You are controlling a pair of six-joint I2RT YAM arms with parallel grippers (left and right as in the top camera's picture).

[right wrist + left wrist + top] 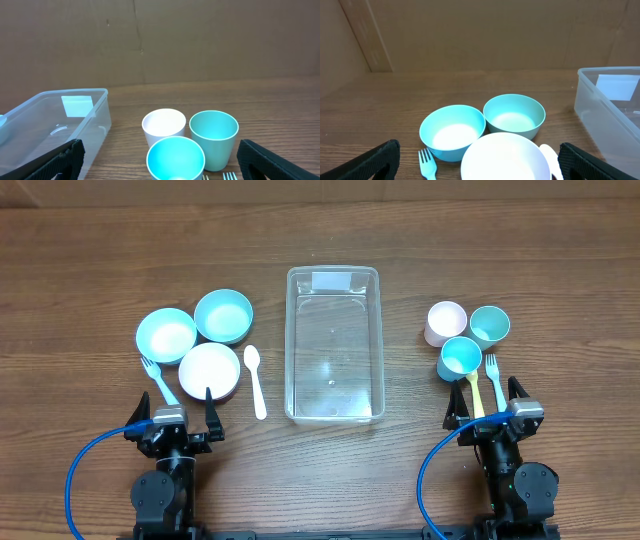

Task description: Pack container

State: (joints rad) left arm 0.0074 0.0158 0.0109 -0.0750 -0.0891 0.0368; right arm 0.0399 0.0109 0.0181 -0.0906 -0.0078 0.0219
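**Container Empty, Both Arms Waiting**

Closest in each wrist view is that arm's own end effector. The left end effector (175,398) and right end effector (485,398) are both spread wide and hold nothing, at the near edge of the wooden surface (330,480).

The container (333,370) stands empty at the centre between the 2 arms, probably so either can reach it. The items look sorted by side.

- **Left of the container:** the white bowl (209,370), light-blue bowl (166,333) and teal bowl (223,315), with a blue fork (158,378) and white spoon (256,380).
- **Right of the container:** the blue cup (459,357), pink cup (446,322) and teal cup (489,325), with a yellow fork (474,390) and pale-blue fork (494,375).

Each arm likely serves its own side. Packing has not begun.
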